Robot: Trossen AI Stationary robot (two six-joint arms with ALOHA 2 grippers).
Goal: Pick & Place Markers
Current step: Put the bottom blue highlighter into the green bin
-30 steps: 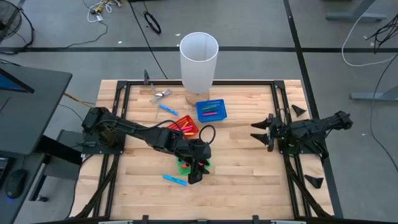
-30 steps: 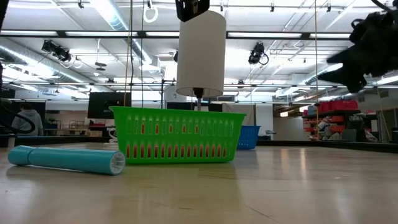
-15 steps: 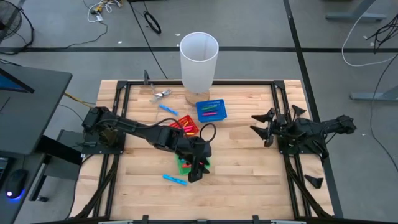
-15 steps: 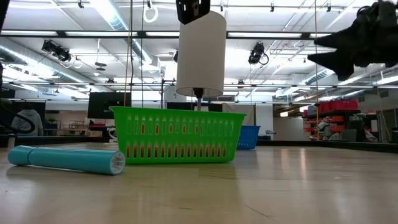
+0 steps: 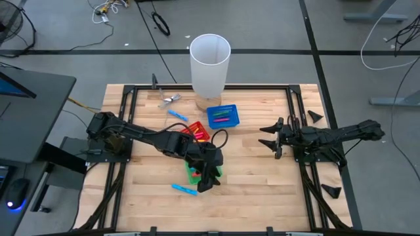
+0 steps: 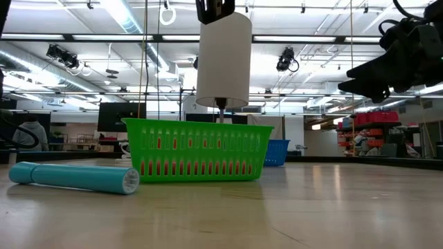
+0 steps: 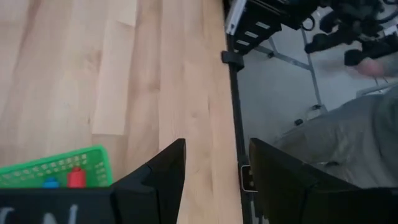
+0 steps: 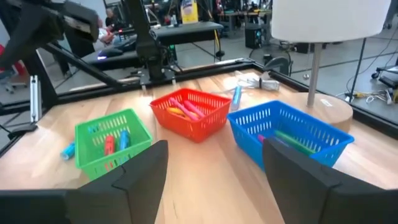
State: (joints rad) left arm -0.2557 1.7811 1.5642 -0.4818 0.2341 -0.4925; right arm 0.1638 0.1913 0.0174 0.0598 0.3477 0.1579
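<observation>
Three small mesh baskets stand mid-table: green, red and blue. Each holds markers; red and blue ones show in the green basket. One light blue marker lies flat on the wood near the green basket, also seen in the low view. Another lies by the red basket. My left gripper hovers open above the green basket's right side, with nothing between its fingers. My right gripper is open in the air, right of the baskets and facing them.
A tall white cylinder stands on a wooden disc at the far edge, behind the blue basket. A small silvery clip lies just left of it. Bare wood stretches between the baskets and my right gripper and along the near edge. A black frame borders the table.
My right arm has reached out from the right edge toward the baskets, its gripper staying open and high. My left gripper has kept its place over the green basket. No marker has moved.
</observation>
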